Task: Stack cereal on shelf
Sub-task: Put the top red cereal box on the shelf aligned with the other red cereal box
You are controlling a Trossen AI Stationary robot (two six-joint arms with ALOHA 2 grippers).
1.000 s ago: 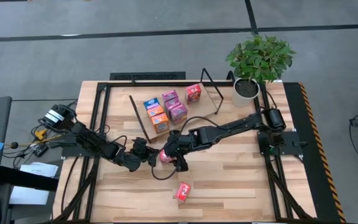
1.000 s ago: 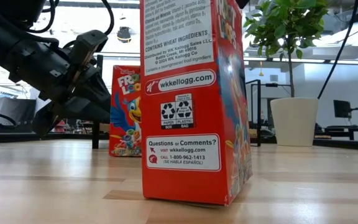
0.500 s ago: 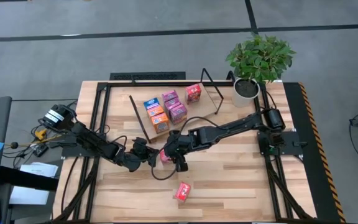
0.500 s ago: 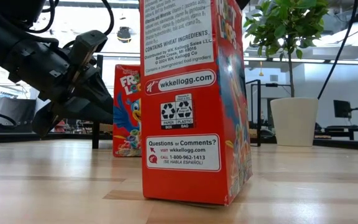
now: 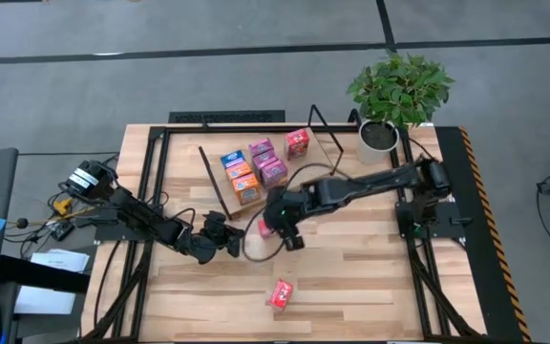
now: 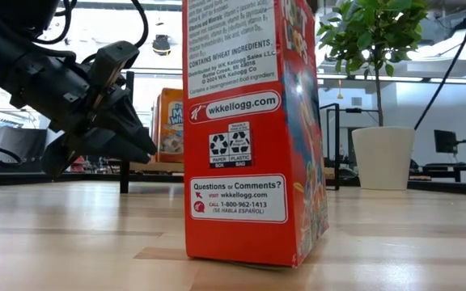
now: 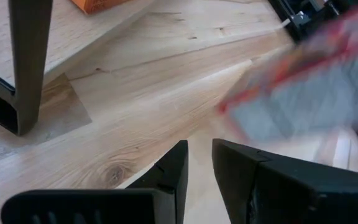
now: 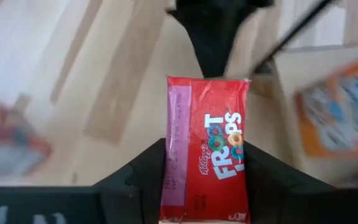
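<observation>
My right gripper [image 5: 277, 227] is shut on a small red Froot Loops cereal box [image 8: 207, 149], just in front of the tilted plywood shelf [image 5: 306, 170]. Several small boxes, blue, orange, pink and red [image 5: 256, 167], stand on the shelf. Another red box [image 5: 282, 294] stands on the table near the front edge and fills the low view [image 6: 253, 137]. My left gripper [image 5: 234, 239] is shut and empty, low over the table left of the held box; it also shows in the low view [image 6: 140, 141]. My right gripper pinches the red box between its two fingers, one on each broad face [image 8: 166, 168], with the narrow top end facing the wrist camera. The fingers [image 8: 143, 180] come from above, slanting down. The box is lifted clear of the table.
A potted plant [image 5: 394, 91] stands at the table's far right corner. The shelf's black rod frames [image 5: 215, 182] rise at both its ends. Bare tabletop [image 5: 351, 277] lies at the front right.
My right gripper has lifted the red box off the table beside my left gripper and carried it a little toward the right and far edges, toward the shelf. The box has left the low view, which now shows an orange box on the shelf behind.
</observation>
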